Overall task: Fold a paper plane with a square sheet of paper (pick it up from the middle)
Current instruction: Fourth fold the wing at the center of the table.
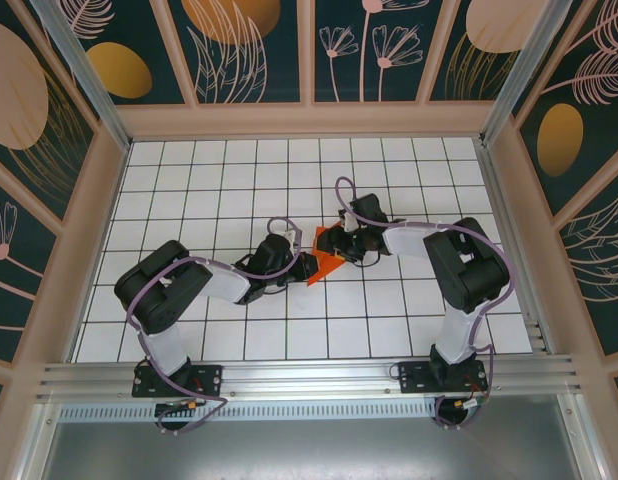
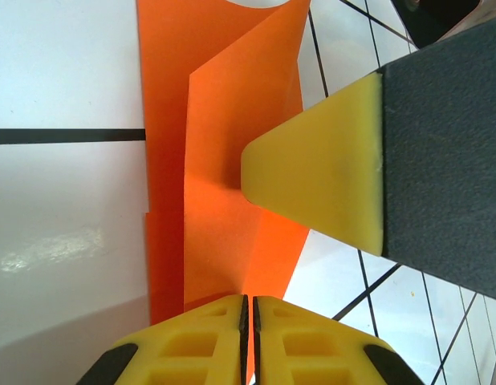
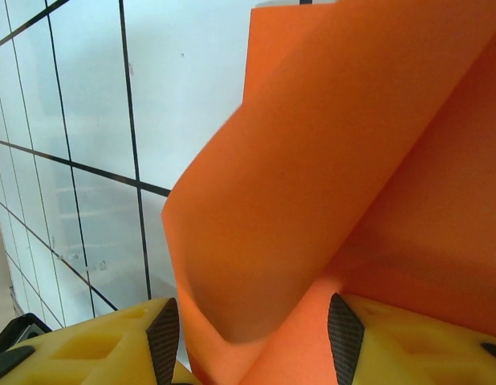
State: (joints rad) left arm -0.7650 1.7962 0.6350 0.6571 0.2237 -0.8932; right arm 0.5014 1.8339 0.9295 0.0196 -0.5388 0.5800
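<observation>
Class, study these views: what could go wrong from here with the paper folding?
The left gripper is shut on the orange paper; pulling could tear it or shift the crease.
The right gripper stands open around a curling flap; closing now might set a crooked fold.

You have a white tabletop ruled into square tiles by thin dark lines, glossy enough to catch the light in both wrist views. A pale peach frame borders it at 12, 9 and 3 o'clock. Behind that frame stand dark teal wall panels painted with cream leaf and flower outlines and round orange and peach blobs. Silver metal posts run up at 10 and 2 o'clock. At 6 o'clock a ribbed aluminium rail spans the table's near edge, with a plain grey metal sheet just below it.
</observation>
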